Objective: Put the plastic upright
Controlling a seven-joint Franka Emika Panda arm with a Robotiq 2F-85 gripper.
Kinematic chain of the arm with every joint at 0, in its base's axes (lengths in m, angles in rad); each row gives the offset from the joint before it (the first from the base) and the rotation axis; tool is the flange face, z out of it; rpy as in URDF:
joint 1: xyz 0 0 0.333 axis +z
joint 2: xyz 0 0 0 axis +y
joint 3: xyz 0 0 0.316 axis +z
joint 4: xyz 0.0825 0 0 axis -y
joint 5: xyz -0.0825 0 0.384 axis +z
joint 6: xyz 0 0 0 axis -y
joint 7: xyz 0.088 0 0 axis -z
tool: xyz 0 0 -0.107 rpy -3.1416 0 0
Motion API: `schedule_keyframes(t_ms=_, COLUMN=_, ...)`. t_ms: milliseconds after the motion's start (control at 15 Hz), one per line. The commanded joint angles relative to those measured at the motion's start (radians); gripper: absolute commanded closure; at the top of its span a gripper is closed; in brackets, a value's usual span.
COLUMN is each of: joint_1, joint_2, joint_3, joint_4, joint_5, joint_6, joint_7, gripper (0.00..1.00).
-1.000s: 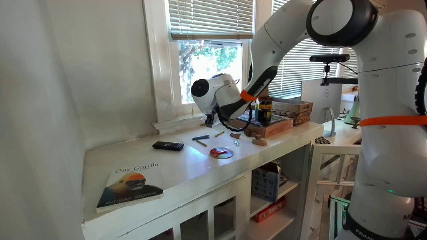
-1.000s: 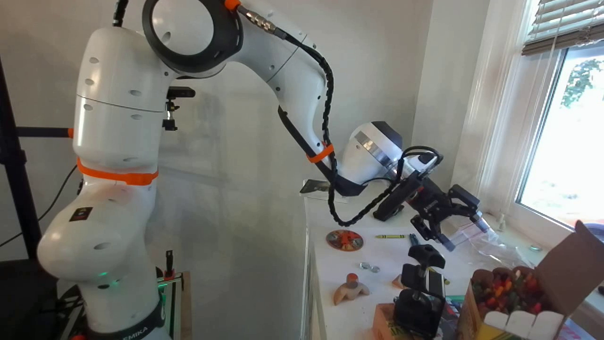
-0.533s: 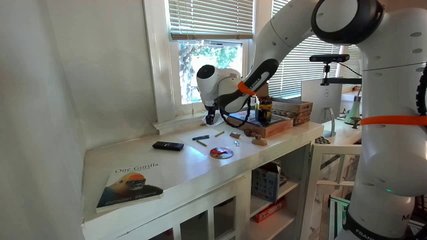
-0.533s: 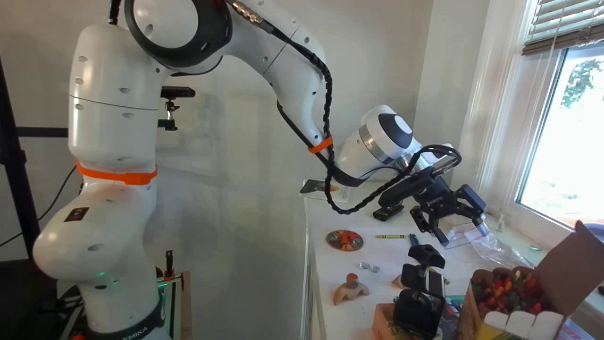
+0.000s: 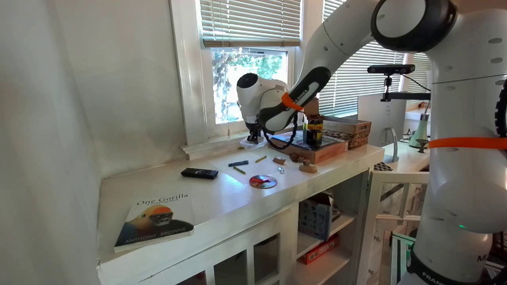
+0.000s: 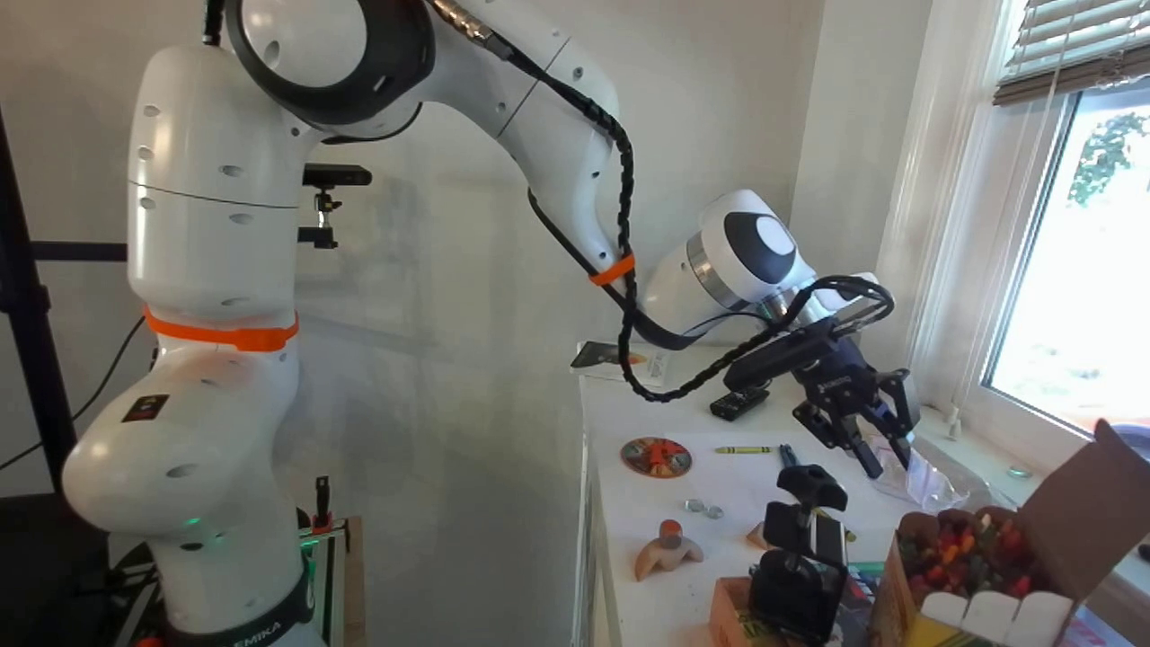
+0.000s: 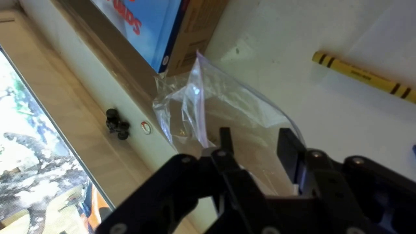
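Note:
The plastic is a clear zip bag [image 7: 199,100], crumpled, with one corner standing up and its rim arching to the right in the wrist view. It lies beside the windowsill, and in an exterior view the bag [image 6: 934,485] shows just past the fingertips. My gripper [image 7: 254,128] points down over it, jaws apart by part of their width. Clear film shows through the gap, and the rim passes close by the right finger [image 7: 286,152]; I cannot tell whether the film is inside the jaws or only below them. From an exterior view the gripper [image 5: 254,139] hides much of the bag.
A blue game box [image 7: 152,29] borders the bag. The windowsill [image 7: 107,130] runs alongside, with a small black object [image 7: 117,125]. A yellow crayon [image 7: 364,76] lies nearby. A carton of crayons [image 6: 970,548], a camera [image 6: 800,557], a remote [image 5: 199,173] and a disc [image 5: 263,181] share the counter.
The gripper's fingers have moved closer together from a wide spread. The wrist has risen and turned to point more steeply downward, and the bag's edge between the fingers has shifted.

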Motion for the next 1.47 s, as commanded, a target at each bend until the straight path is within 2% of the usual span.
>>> schedule_keyframes(t_ms=0, joint_1=-0.001, joint_2=-0.008, joint_3=-0.011, joint_4=-0.008, joint_5=0.048, joint_6=0.008, joint_7=-0.04, gripper=0.89)
schedule_keyframes(t_ms=67, joint_1=-0.001, joint_2=-0.007, joint_3=-0.014, joint_4=-0.008, joint_5=0.045, joint_6=0.01, joint_7=-0.039, gripper=0.96)
schedule_keyframes(t_ms=200, joint_1=0.001, joint_2=-0.003, joint_3=-0.02, joint_4=-0.008, joint_5=0.009, joint_6=0.018, joint_7=-0.042, gripper=1.0)
schedule_keyframes(t_ms=467, joint_1=0.022, joint_2=0.009, joint_3=-0.023, joint_4=0.008, joint_5=-0.127, joint_6=-0.027, joint_7=-0.026, gripper=1.0)
schedule_keyframes(t_ms=867, joint_1=0.052, joint_2=0.03, joint_3=-0.008, joint_4=0.003, joint_5=-0.402, joint_6=-0.094, joint_7=0.064, gripper=1.0)
schedule_keyframes(t_ms=1067, joint_1=0.059, joint_2=0.04, joint_3=0.001, joint_4=-0.009, joint_5=-0.48, joint_6=-0.133, joint_7=0.088, gripper=1.0)
schedule_keyframes(t_ms=1400, joint_1=0.05, joint_2=0.069, joint_3=0.01, joint_4=-0.025, joint_5=-0.53, joint_6=-0.129, joint_7=0.107, gripper=1.0)
